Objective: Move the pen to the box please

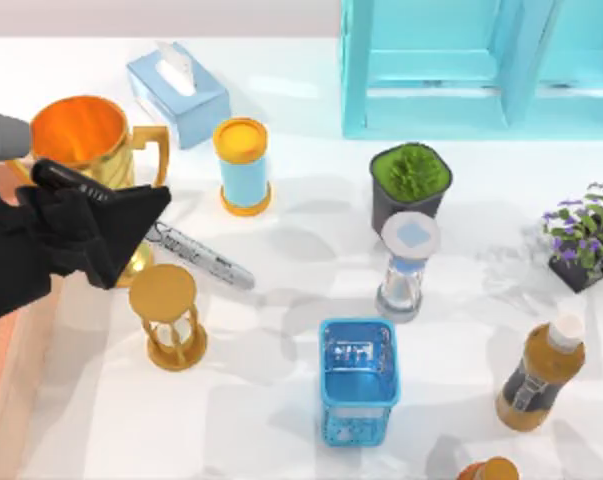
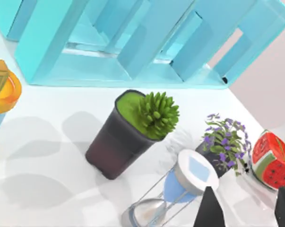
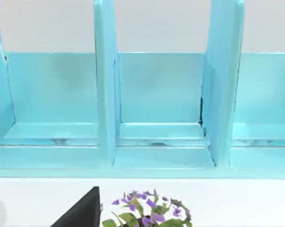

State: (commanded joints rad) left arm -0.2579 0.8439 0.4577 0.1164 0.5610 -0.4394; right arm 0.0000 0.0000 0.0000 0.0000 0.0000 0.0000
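The pen, silver-grey with black lettering, lies flat on the white table between the gold trophy cup and the gold hourglass. Its left end sits right at the tip of my left gripper, which hovers just left of and over it. In the left wrist view that gripper is open, with nothing between its dark fingertips. A blue open-topped box stands to the lower right of the pen, apart from it. A black part of my right gripper faces the turquoise shelf.
A gold trophy cup, tissue box, blue-and-yellow can and gold hourglass ring the pen. A potted plant, silver hourglass, purple flowers, brown bottle and turquoise shelf stand to the right. An orange-brown tray lines the left edge.
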